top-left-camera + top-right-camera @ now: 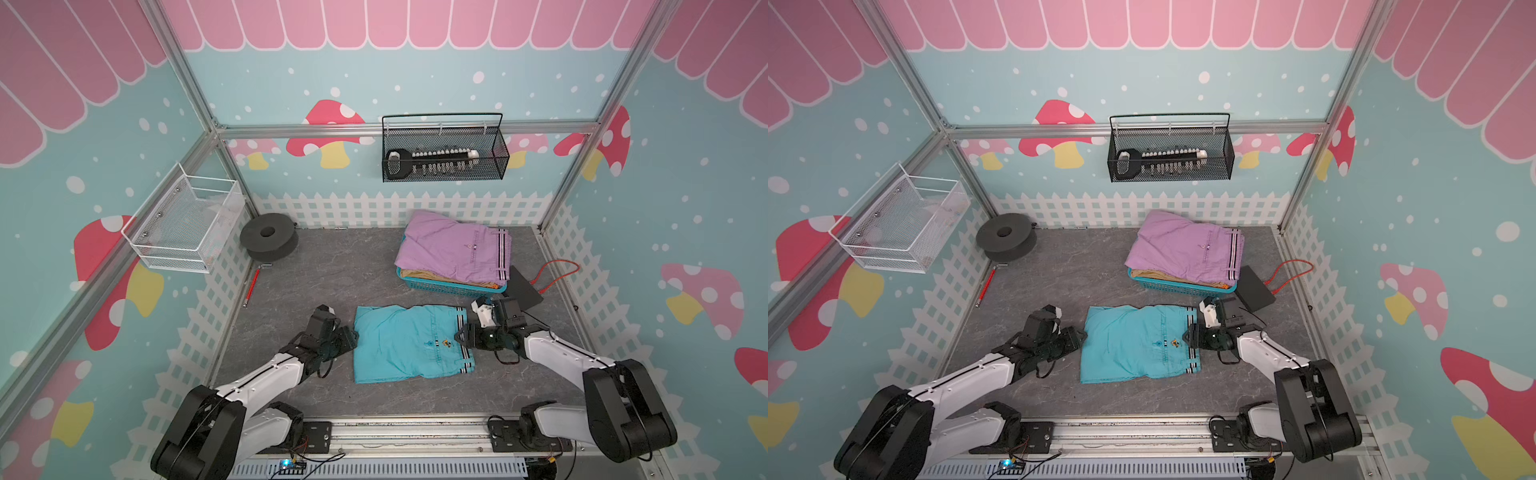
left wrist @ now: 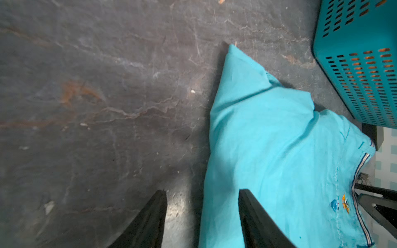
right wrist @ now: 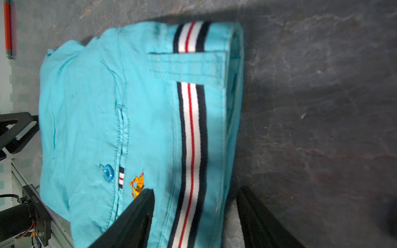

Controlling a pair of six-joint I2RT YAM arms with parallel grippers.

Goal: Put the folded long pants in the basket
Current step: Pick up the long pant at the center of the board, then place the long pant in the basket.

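Wrist views show left gripper [image 2: 202, 191] and right gripper [image 3: 196, 189], both spread, straddling opposite edges of folded turquoise cloth pants [image 3: 96, 107]; each should pinch all layers before a level lift.

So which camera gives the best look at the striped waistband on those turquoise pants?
The right wrist view: the striped waistband of the turquoise pants runs close and large, showing dark, white and red stripes. Both top views show it only as a thin band; the left wrist view catches just a sliver.

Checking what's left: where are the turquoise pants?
In a top view the turquoise pants lie between the left hand and right hand, the basket just beyond.
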